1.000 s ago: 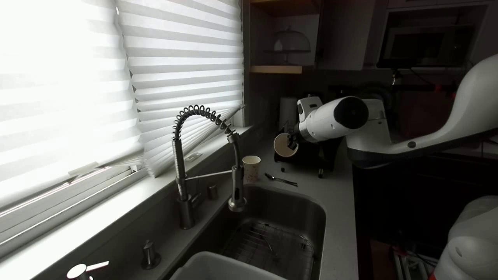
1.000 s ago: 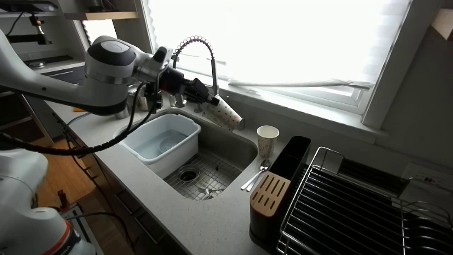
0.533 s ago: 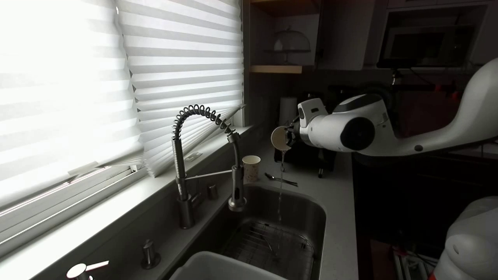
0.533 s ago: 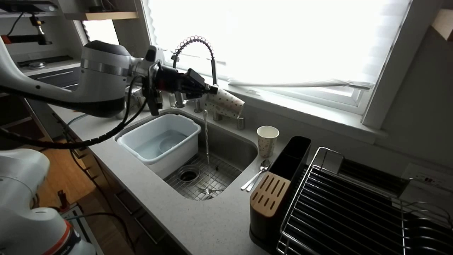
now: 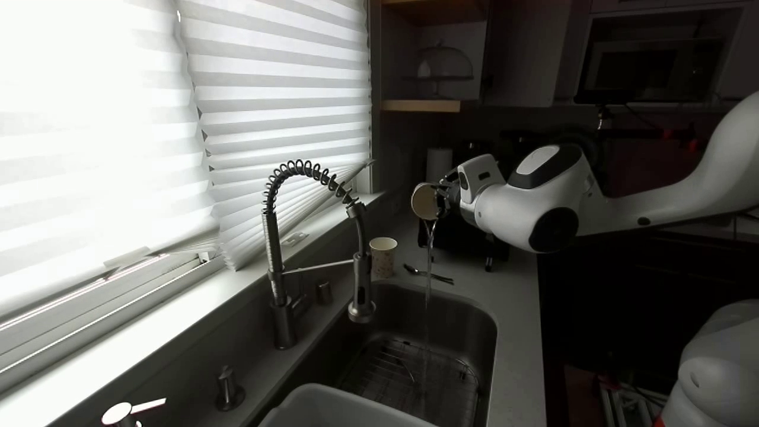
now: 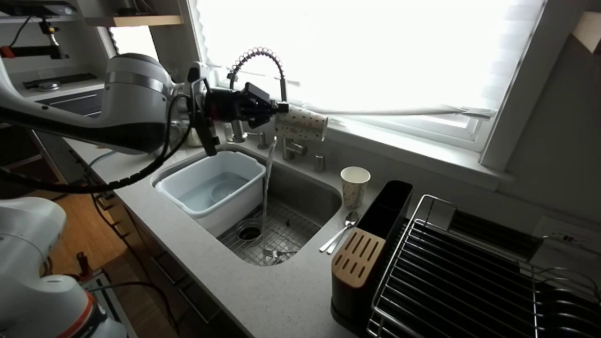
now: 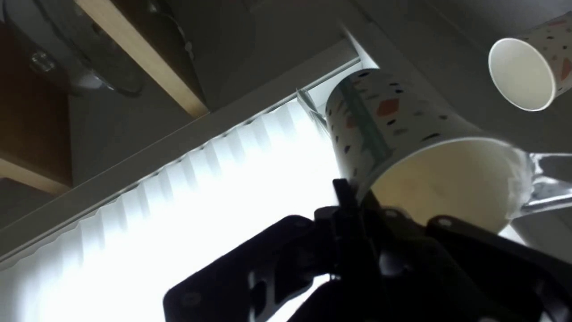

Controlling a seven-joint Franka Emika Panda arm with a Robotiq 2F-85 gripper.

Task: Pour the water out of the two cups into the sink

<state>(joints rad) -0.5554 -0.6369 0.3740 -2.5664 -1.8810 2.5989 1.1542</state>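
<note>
Water (image 7: 546, 190) streams into the sink (image 6: 310, 197) from the sideways cup (image 6: 303, 125) my pincer (image 7: 357, 195) clamps by its rim; the second cup (image 6: 353, 191) stands upright on the counter (image 6: 277, 291), apparently yet to be poured.

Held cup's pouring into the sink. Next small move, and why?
Probably tip the held cup a touch further, mouth lower, without shifting the tool sideways. Water is running from the rim into the sink, beside the white tub, so the aim looks right; the cup looks roughly level in an exterior view, so some could be trapped inside.
</note>
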